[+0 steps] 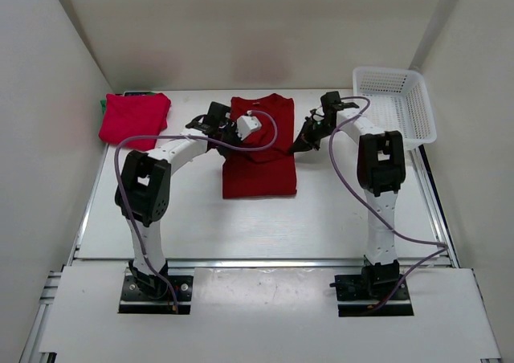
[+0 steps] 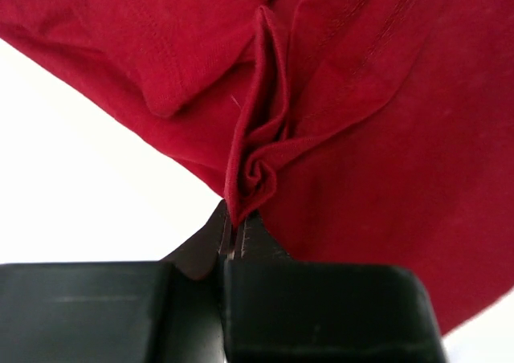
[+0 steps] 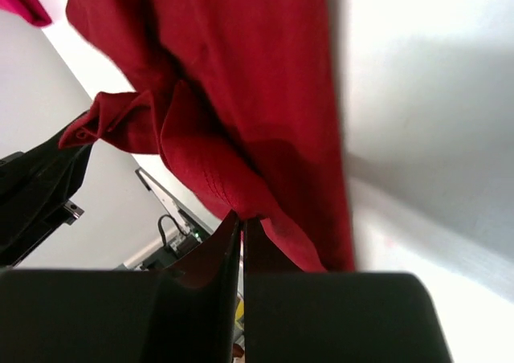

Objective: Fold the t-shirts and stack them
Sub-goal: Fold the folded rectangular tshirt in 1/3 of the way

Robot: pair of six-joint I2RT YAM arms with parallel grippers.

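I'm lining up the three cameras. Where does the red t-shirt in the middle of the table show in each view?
Top external: red t-shirt spread at picture centre.
Left wrist: red t-shirt fills top and right, left gripper pinching its edge.
Right wrist: red t-shirt runs down the middle, right gripper pinching it.
Shared landmark: the left gripper, seen in all three.

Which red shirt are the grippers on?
The centre red shirt, pinched by the left gripper and right gripper; the other red shirt lies folded at far left, untouched.
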